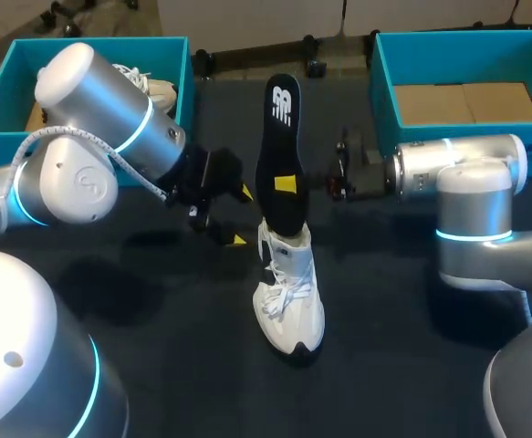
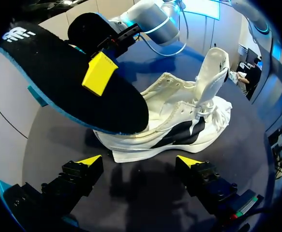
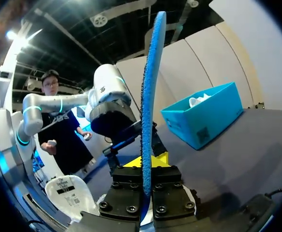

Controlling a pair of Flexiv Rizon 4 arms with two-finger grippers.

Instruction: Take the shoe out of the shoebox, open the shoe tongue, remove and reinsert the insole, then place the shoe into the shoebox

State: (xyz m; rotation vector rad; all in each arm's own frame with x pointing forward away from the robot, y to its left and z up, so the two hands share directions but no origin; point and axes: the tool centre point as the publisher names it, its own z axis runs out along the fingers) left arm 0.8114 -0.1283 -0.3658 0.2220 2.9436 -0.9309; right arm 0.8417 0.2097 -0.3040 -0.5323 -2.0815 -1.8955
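Observation:
A white shoe [image 1: 289, 306] stands on the dark table, its tongue [image 2: 213, 67] pulled up. The black insole [image 1: 279, 151] rises steeply above it, its lower end at the shoe's opening. My right gripper [image 1: 286, 183] reaches in from the right and is shut on the insole's middle; in the right wrist view the insole [image 3: 148, 96] shows edge-on between the fingers of the right gripper [image 3: 148, 166]. My left gripper [image 1: 240, 217] hangs open just left of the shoe and touches nothing. In its own view the left gripper [image 2: 140, 162] faces the shoe's side [image 2: 179, 123] under the insole [image 2: 68, 82].
A blue shoebox [image 1: 1, 100] at the back left holds another white shoe [image 1: 151, 89]. A second blue shoebox [image 1: 389, 87] at the back right shows only its cardboard floor. My left arm's elbow rises over the left box.

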